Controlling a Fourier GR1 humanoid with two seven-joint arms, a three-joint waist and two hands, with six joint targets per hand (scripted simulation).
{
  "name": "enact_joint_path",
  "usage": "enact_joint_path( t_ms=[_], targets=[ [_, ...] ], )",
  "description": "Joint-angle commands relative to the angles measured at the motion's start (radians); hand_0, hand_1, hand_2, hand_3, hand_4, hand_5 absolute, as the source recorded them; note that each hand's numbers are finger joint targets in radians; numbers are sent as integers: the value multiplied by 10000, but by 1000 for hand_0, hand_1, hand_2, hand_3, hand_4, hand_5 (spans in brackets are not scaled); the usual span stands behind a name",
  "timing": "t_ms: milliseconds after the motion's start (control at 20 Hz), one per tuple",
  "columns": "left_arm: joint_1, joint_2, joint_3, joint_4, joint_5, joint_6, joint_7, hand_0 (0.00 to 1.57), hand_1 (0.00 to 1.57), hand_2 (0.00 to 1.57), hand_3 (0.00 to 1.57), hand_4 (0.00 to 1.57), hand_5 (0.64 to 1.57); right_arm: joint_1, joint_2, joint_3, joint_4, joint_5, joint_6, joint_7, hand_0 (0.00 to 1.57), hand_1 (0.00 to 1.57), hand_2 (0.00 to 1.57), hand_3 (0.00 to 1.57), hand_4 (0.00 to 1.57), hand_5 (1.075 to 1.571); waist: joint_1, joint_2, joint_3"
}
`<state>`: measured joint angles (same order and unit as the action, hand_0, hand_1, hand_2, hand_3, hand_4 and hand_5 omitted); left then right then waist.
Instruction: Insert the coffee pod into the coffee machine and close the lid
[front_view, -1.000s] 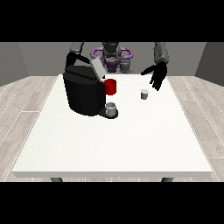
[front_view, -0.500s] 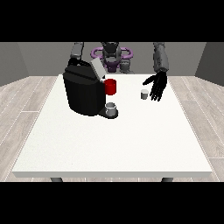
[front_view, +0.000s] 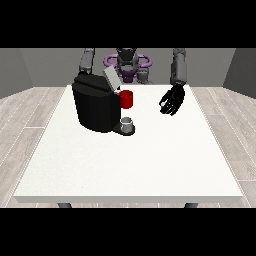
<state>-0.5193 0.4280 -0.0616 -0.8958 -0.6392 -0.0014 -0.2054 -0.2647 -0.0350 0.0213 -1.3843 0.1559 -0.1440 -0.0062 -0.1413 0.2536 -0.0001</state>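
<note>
The black coffee machine (front_view: 97, 107) stands on the table's left half, with its grey lid (front_view: 110, 78) tilted up and open. A red part (front_view: 127, 99) sticks out at its front, above a small grey cup (front_view: 128, 122) on the base. The hand at the view's right (front_view: 172, 100) hangs low over the table to the right of the machine. Its fingers are curled at the spot where the small grey coffee pod stood, and the pod is hidden behind them. The other arm (front_view: 87, 61) runs down behind the machine, which hides its hand.
The white table (front_view: 130, 165) stretches wide toward the camera in front of the machine. The robot's torso (front_view: 128, 65) stands behind the far edge.
The hand at the view's right has come down and moved left onto the coffee pod, which showed beside it before and is now covered. The machine and lid have not moved.
</note>
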Motion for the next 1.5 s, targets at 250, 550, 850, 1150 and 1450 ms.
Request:
enact_joint_path(
  t_ms=[250, 550, 850, 1150, 1450],
  targets=[
    [-530, 305, -813, 1117, -1615, -411, 238, 912, 912, 1036, 891, 335, 1571, 161, 342, 337, 558, -233, 46, -328, 0, 0, 0, 0, 0, 1571, -235, -309, 3],
    [-888, 145, -794, 1679, -2161, -485, 58, 760, 760, 978, 856, 400, 1571, -133, 210, -343, 1545, -283, -79, -888, 0, 0, 0, 0, 0, 1571, 160, -200, 3],
    [-909, -61, -606, 2185, -2268, -312, -574, 1149, 1149, 1257, 1162, 466, 1571, 497, 199, 134, 1294, 533, -556, -344, 0, 0, 0, 0, 0, 1571, 80, -810, 0],
    [-1594, -522, 85, 1867, -1135, -1211, -1503, 1451, 1451, 1437, 1359, 521, 1571, -331, 62, -157, 1668, 674, -870, -13, 0, 0, 0, 0, 0, 1571, 439, -871, -3],
    [-2506, -731, -34, 1347, -1203, -3021, -147, 1375, 1375, 1381, 1327, 490, 1571, 188, 121, -361, 2719, 557, -925, -496, 0, 0, 0, 0, 0, 1571, 535, -1791, 7]
  ],
)
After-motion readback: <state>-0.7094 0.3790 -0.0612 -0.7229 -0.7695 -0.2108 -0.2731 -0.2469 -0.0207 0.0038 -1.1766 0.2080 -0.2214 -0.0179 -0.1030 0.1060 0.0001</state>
